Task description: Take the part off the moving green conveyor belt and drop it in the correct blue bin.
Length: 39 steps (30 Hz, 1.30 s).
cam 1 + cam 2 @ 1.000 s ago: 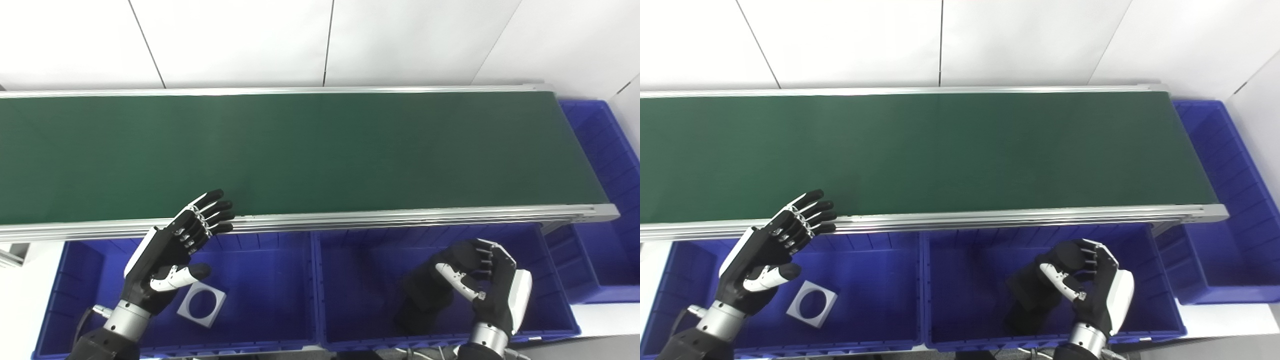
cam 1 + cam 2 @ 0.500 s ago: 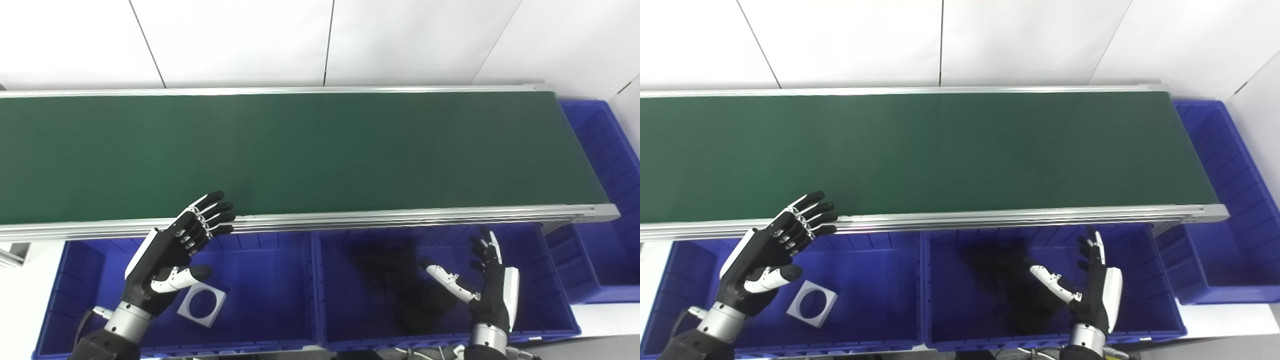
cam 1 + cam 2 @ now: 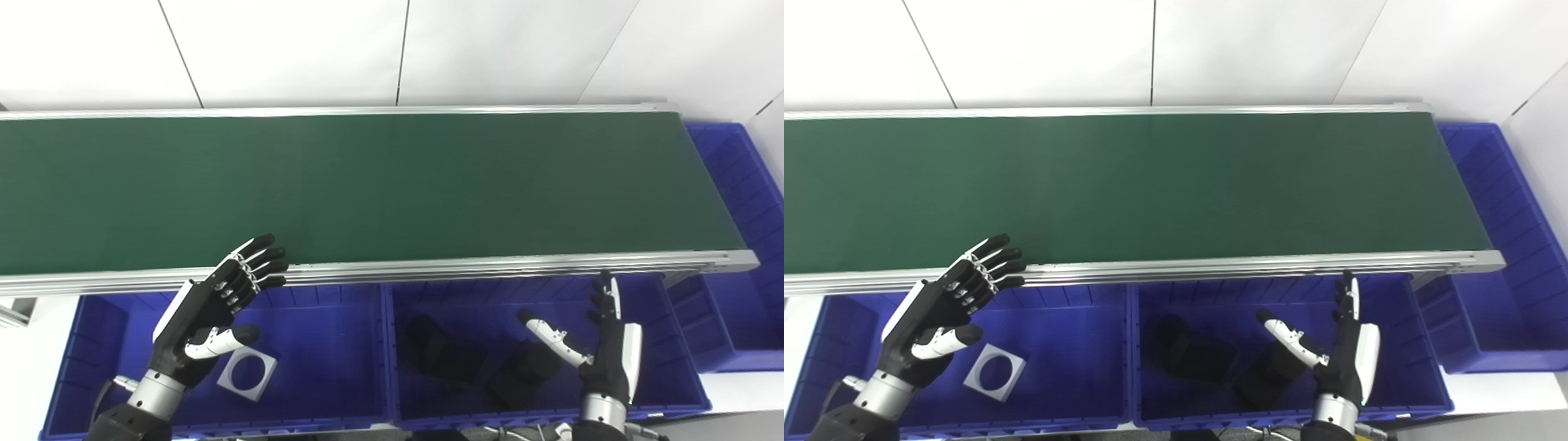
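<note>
Black part (image 3: 444, 355) now lies in the lower-middle blue bin (image 3: 674, 343), released a second ago; my right hand (image 3: 603, 355) hovers above, fingers spread wide, holding nothing. Left hand (image 3: 208, 312) open.

White tabletop (image 3: 24, 361) is carrying three blue bins: left bin (image 3: 343, 404) and middle bin (image 3: 667, 306) sitting side by side, walls touching, along the conveyor frame (image 3: 490, 264); third bin (image 3: 741, 202) is sitting at the conveyor's right end.
</note>
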Motion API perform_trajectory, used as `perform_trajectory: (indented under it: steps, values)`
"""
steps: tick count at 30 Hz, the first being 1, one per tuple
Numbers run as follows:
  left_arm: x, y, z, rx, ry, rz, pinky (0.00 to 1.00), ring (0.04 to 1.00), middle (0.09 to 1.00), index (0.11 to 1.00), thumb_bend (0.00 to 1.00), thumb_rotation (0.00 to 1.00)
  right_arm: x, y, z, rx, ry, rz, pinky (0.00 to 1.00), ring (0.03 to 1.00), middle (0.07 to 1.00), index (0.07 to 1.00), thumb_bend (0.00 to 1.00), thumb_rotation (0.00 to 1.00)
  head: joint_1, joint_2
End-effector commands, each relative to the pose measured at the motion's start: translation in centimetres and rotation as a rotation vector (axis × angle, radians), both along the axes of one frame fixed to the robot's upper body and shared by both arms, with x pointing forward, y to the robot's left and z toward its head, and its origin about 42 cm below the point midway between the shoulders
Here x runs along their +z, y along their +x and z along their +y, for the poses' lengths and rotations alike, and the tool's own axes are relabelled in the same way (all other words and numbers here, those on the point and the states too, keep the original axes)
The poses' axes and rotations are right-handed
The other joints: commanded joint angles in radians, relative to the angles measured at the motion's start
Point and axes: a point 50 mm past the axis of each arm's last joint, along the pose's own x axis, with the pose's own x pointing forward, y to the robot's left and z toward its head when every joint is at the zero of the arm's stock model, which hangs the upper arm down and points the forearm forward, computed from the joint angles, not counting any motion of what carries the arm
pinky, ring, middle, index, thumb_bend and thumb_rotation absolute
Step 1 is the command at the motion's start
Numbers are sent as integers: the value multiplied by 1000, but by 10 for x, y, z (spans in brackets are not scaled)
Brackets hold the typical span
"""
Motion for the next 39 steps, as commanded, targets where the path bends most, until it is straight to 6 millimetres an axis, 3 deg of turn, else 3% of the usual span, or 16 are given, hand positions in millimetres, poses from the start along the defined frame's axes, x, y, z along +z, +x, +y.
perform_trajectory:
  steps: [1,11,16,31,39]
  values:
    - [9,3,-2,-5,-5,-46,784,825,849,887,986,452,20,0,7,26,-26,-78,766,868,895,939,787,312,0,-1]
    - [7,3,-7,-16,-7,-54,793,828,850,891,962,446,77,7,49,294,-31,-246,773,834,870,905,773,349,55,-19]
    - [5,2,-11,-25,-5,-61,798,834,855,898,956,455,94,14,69,408,-4,-289,773,835,863,891,791,324,92,-32]
    - [0,-7,-30,-29,21,-96,809,851,867,908,936,473,89,39,93,699,120,-274,800,870,895,928,864,354,225,-72]
    - [-1,-16,-41,-16,27,-91,819,871,885,916,923,458,69,40,99,782,255,-232,801,866,888,930,883,349,306,-86]
